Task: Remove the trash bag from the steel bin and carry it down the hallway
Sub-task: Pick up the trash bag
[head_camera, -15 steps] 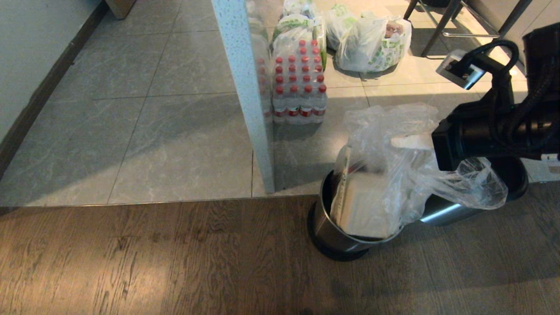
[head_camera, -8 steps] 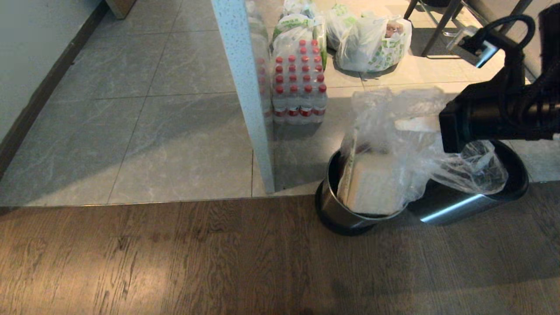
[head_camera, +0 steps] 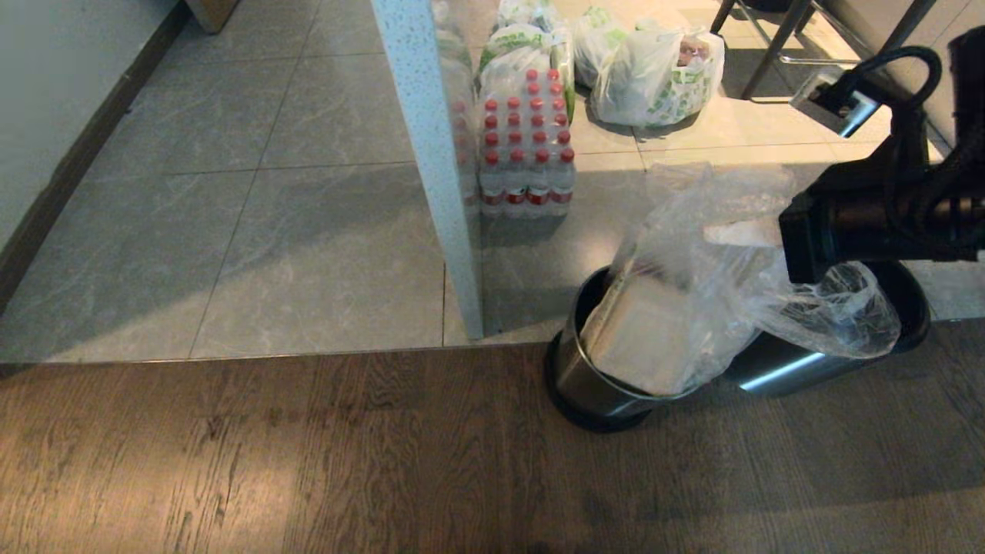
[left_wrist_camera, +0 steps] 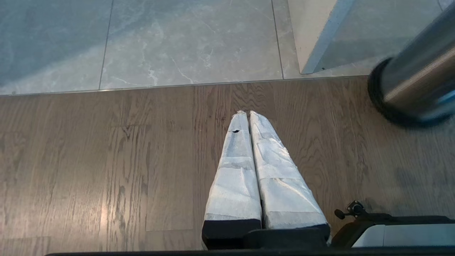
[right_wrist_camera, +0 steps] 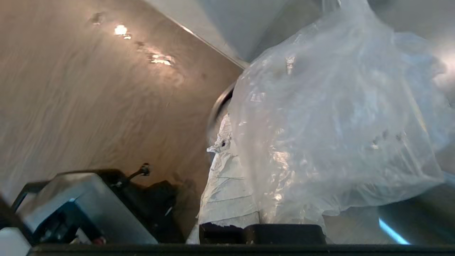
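Observation:
The clear trash bag (head_camera: pixel 692 285) bulges out of the steel bin (head_camera: pixel 581 377), a tan flat piece showing through it. Its lower part still sits inside the bin, which leans on its black base on the wooden floor. My right gripper (head_camera: pixel 742 231) is shut on the bag's upper folds; in the right wrist view one taped finger (right_wrist_camera: pixel 227 185) shows and the bag (right_wrist_camera: pixel 337 124) covers the other. My left gripper (left_wrist_camera: pixel 247 113) hangs shut and empty over the wood, the bin (left_wrist_camera: pixel 412 85) to its side. The tiled hallway floor (head_camera: pixel 254 231) lies beyond.
A second steel cylinder with a black end (head_camera: pixel 777 368) lies beside the bin. A white pillar (head_camera: pixel 439 169) stands just behind, with a pack of red-capped bottles (head_camera: pixel 527 146) and white grocery bags (head_camera: pixel 654 73). Chair legs (head_camera: pixel 777 38) stand at the far right.
My right arm has lifted the bag up and a little to the right. The bin has tipped and slid with it, first away, then slightly back.

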